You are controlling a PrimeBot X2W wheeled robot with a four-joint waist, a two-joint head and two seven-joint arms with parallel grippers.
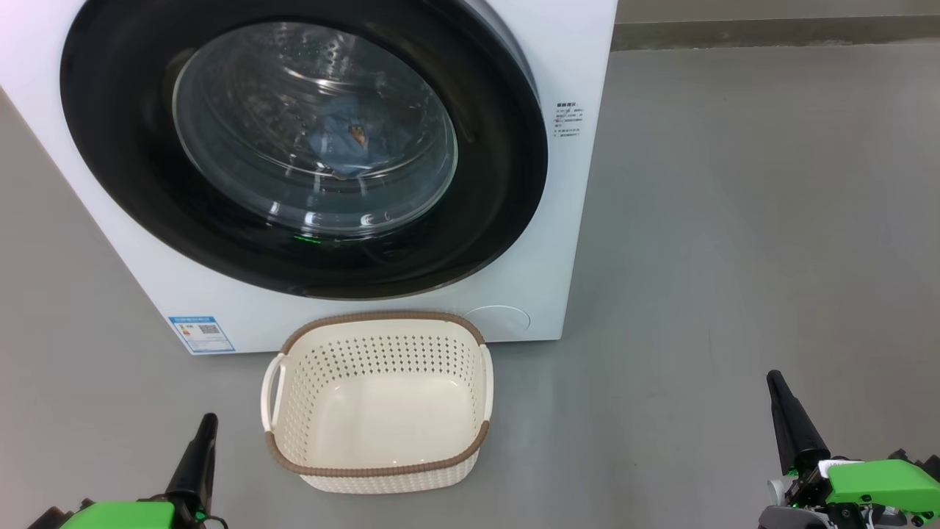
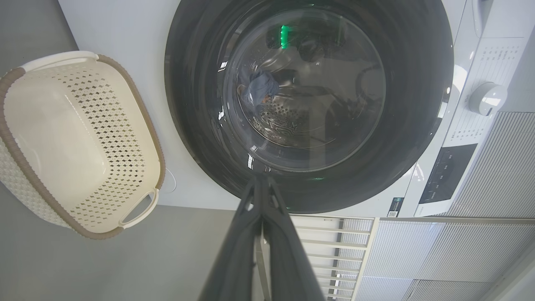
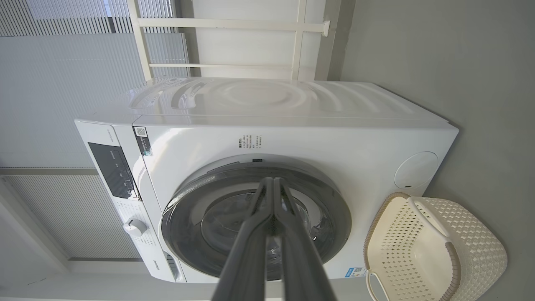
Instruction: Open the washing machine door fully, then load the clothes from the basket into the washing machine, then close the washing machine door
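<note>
Two claws are hovering low at the near edge of the head view. The left claw is sitting at the lower left and the right claw at the lower right, and both are pointing forward over the grey floor. Each claw is pressing its two dark fingers together, tip against tip, and is gripping nothing. The two are standing well apart, and neither is touching anything.

Between them and a little farther on, the basket is resting upright on the floor. Its bare cream bottom is showing, and its brown rim is lying just in front of the washing machine.

The washing machine is standing on the floor behind the basket, with a small blue label sitting at its lower left corner and a round hatch at its lower right. The washing machine door is lying shut against the white front, its glossy black rim ringing the bulging glass.

Behind that glass the clothes are lying in the steel drum as a light blue bundle with a spot of orange. In the left wrist view a white dial is showing on the control strip beyond the door.
</note>
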